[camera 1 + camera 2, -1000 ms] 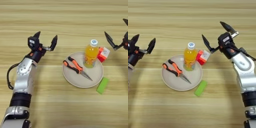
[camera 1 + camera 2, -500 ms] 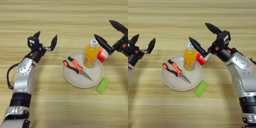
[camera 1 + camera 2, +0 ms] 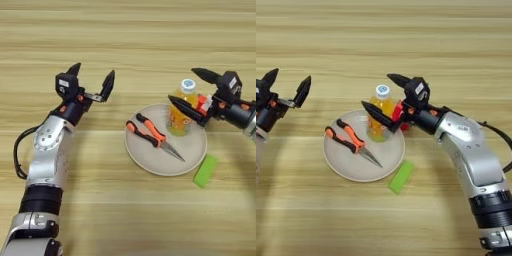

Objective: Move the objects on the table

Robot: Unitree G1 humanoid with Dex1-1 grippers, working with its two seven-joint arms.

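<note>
A wide light wooden worktop point(image 3: 125, 30) fills the scene, its plank grain running left to right. Right of centre lies a round beige plate point(image 3: 150, 161). On the plate's far right part stands a small orange-juice bottle point(image 3: 179, 117) with a white cap point(image 3: 188, 84), upright. Just left of it, also on the plate, lie needle-nose pliers point(image 3: 152, 137) with orange-and-black handles; the handles point far-left and the closed metal nose points near-right, towards the plate's near-right rim. Right of the bottle, at the plate's far right edge, sits a small multicoloured puzzle cube point(image 3: 399, 112), mostly red and white as far as can be seen; much of it is hidden behind the right claw, and whether it rests on the plate's rim or just off it is hard to tell. A flat bright green block point(image 3: 205, 170) lies on the worktop just off the plate's near right edge, tilted.

The right claw point(image 3: 382, 95) reaches in from the right with its two black fingers spread wide. One finger point(image 3: 376, 114) crosses in front of the bottle's lower body, the other points left beyond the cap, so the bottle stands between them; the fingers appear not to be pressing on it.

The left claw point(image 3: 91, 80) hangs above bare worktop well to the left of the plate, its fingers wide apart and holding nothing.
</note>
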